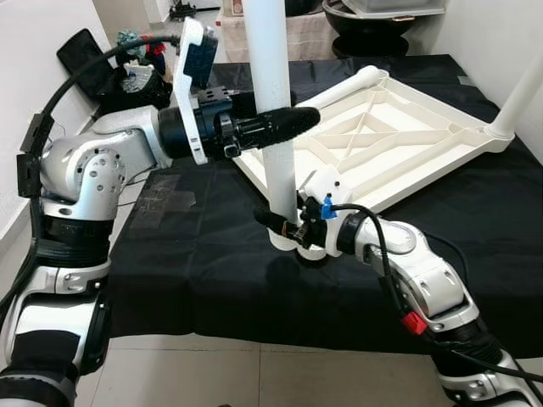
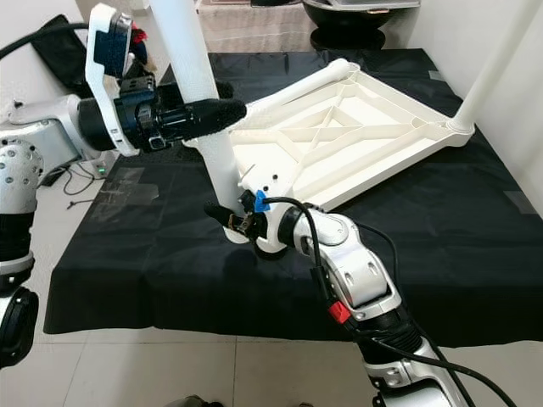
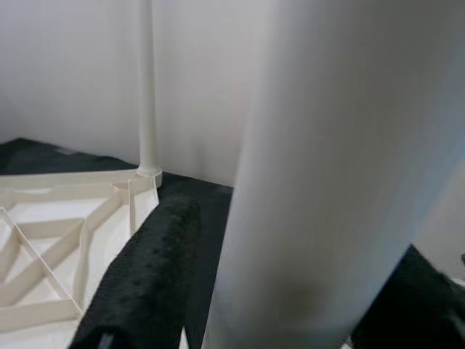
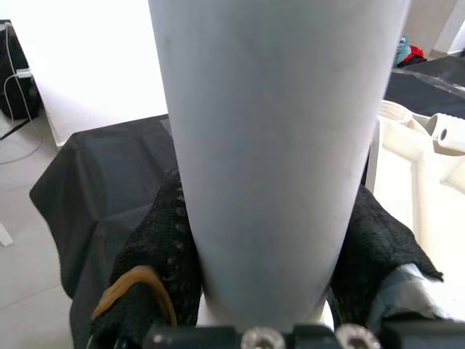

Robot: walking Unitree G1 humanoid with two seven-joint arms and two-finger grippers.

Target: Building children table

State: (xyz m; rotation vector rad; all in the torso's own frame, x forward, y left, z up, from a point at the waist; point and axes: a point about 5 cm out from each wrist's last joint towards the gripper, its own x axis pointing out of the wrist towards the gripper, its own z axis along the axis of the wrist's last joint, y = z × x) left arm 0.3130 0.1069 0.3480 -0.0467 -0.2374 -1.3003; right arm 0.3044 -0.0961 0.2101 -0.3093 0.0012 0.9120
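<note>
A black-clothed table [image 1: 204, 254] carries the upturned white children's tabletop [image 1: 382, 144] (ribbed underside up, one leg upright at a corner, another lying along an edge).

Upright white leg [image 1: 273, 102] on upturned tabletop [image 1: 399, 140]

no readable text, labels or numbers anywhere.

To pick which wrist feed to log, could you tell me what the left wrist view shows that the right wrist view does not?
Left wrist view adds: the left hand at the near leg, and the far leg standing upright at a corner of the tabletop, whose ribbed underside faces up. Right wrist view adds: the right hand clamped on the near leg, a tan band on one finger, and the floor beyond the cloth's edge. Shared: the near leg up close, part of the tabletop, the black cloth.
</note>
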